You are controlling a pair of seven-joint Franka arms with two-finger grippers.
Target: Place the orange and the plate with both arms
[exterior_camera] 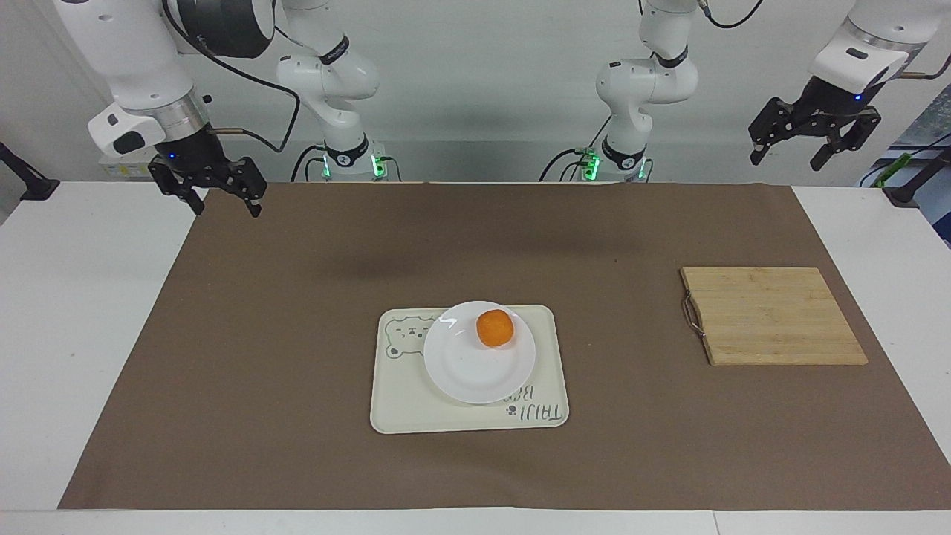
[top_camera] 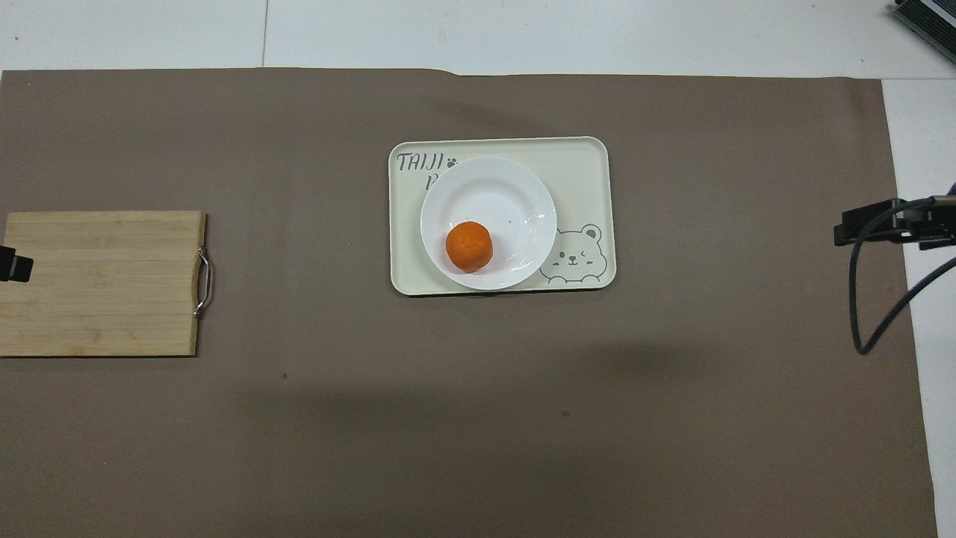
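The orange [exterior_camera: 495, 328] sits on the white plate [exterior_camera: 468, 371], on the part of it nearer to the robots. The plate rests on a cream bear tray [exterior_camera: 401, 409] in the middle of the brown mat. The orange [top_camera: 469, 246], plate [top_camera: 500, 190] and tray [top_camera: 582, 164] also show in the overhead view. My right gripper [exterior_camera: 223, 204] is open and empty, raised over the mat's edge at the right arm's end. My left gripper [exterior_camera: 787, 157] is open and empty, raised high at the left arm's end of the table.
A bamboo cutting board [exterior_camera: 773, 316] with a metal handle lies on the mat toward the left arm's end; it also shows in the overhead view [top_camera: 97, 284]. A brown mat [exterior_camera: 297, 334] covers most of the white table.
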